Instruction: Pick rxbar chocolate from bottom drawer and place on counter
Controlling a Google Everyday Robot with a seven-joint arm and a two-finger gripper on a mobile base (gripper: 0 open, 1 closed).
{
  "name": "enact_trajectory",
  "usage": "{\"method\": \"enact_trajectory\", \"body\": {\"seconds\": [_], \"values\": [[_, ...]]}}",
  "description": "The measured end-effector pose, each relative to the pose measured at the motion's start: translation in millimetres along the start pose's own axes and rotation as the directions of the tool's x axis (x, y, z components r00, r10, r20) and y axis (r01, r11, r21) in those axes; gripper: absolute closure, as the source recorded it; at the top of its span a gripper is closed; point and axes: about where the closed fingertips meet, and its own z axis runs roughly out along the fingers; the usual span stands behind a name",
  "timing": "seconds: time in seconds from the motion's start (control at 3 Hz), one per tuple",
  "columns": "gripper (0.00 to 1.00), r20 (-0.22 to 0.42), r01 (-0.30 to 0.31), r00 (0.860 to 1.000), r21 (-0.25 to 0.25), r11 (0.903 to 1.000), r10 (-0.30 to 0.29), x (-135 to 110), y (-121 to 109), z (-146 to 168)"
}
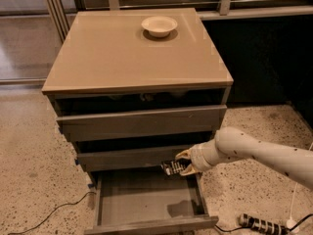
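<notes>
The speckled floor [29,146] is stretching around a cabinet [139,124] whose counter [122,62] is taking up the upper middle of the camera view. The bottom drawer [137,199] is standing pulled out toward the camera, showing its grey inner floor, while the two drawers above it [142,122] are sitting only slightly open. A pale arm [264,153] is reaching in from the right edge, level with the front of the middle drawer. A cream bowl [159,26] is resting near the back of the counter. The gripper [182,166] is hanging over the right rear part of the bottom drawer, its fingers clamping the chocolate bar [171,168]. The bar is clear of the drawer floor, its dark wrapper sticking out to the left of the gripper. A power strip [261,224] is lying on the floor at the lower right.
</notes>
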Motion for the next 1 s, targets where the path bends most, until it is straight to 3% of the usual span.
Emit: {"method": "enact_trajectory", "body": {"seconds": [0.33, 1.0], "values": [[1.00, 0.002, -0.008, 1.000, -0.005, 1.0000, 0.008, -1, -8, -3], [1.00, -0.038, -0.072, 0.997, -0.036, 0.9968, 0.070, -15, -35, -56]]}}
